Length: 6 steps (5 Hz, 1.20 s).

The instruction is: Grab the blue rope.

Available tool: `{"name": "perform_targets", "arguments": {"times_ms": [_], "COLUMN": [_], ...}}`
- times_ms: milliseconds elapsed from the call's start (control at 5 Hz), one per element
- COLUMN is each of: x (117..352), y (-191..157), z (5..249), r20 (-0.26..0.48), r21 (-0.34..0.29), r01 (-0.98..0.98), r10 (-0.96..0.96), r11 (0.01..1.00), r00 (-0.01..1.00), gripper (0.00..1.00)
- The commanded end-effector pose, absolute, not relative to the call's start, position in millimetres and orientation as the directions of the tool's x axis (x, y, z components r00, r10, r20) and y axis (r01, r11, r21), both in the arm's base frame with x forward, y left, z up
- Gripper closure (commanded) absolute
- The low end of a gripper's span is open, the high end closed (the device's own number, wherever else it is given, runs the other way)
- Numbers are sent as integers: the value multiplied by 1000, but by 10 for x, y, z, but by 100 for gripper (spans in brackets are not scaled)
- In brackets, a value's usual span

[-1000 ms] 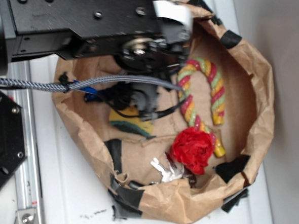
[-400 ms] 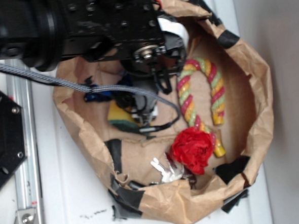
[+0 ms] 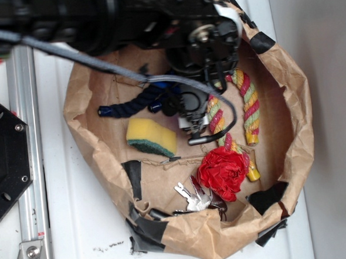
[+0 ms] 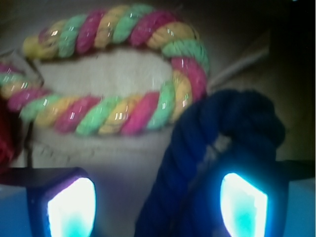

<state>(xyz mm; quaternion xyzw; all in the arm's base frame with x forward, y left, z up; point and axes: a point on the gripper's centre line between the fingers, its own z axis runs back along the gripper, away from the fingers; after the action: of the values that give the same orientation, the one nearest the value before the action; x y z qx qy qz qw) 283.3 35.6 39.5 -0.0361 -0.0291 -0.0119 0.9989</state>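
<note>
1. In the paper bag [image 3: 300, 98], the blue rope [image 3: 127, 107] lies left of the multicoloured rope [image 3: 251, 104].
2. The sponge [image 3: 152, 136] sits just below the blue rope.
3. The keys [image 3: 192, 197] lie touching the flower [image 3: 224, 172].

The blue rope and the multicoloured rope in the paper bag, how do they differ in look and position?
The blue rope is one dark navy colour; the multicoloured rope is twisted from red, yellow and green strands. In the exterior view the blue rope lies left of the gripper, partly hidden under it, while the multicoloured rope lies to its right. In the wrist view the blue rope sits between the jaws; the multicoloured rope lies beyond them. Both are thick, twisted and bent.
</note>
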Motion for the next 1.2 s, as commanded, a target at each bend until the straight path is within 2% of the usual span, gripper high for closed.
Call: {"name": "perform_targets", "arguments": {"times_ms": [0, 200, 400, 600, 800, 1000], "x": [3010, 2965, 2940, 2950, 2965, 2956], "y": [720, 772, 747, 728, 730, 744], "z": [310, 264, 213, 132, 67, 77], "r20": [40, 12, -28, -67, -91, -85], "r21": [37, 52, 88, 105, 109, 109], "r01": [68, 73, 83, 72, 49, 30], "r10": [-70, -73, -80, -65, -39, -21], "r11": [997, 996, 993, 992, 993, 994], "r00": [997, 997, 996, 996, 995, 996], "gripper": [0, 0, 7, 100, 100, 100]}}
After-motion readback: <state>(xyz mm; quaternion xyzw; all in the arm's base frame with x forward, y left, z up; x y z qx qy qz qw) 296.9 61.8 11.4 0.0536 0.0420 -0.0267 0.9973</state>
